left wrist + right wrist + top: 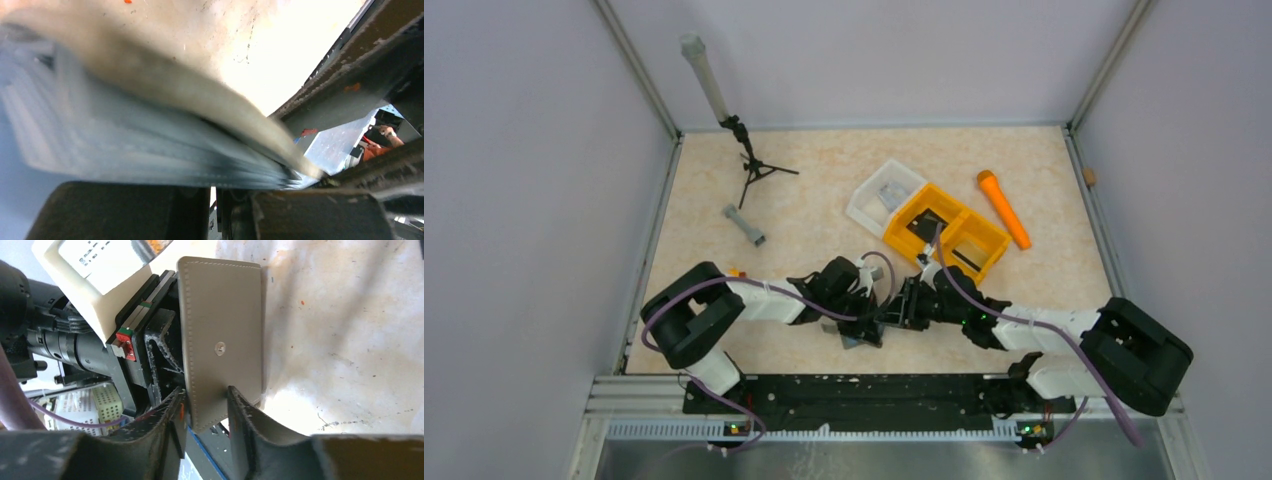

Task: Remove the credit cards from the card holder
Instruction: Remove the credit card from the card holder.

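Pinches the grey card holder [222,340] tight in the left pincer [867,322], low over the surface [824,190] near its front edge. Straddles the holder's lower edge with the right pincer [205,395], partly open. Angles both forearms low and inward, wrists close together.

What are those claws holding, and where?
The left gripper clamps the card holder by one side edge; the right gripper straddles its end, grip unclear.
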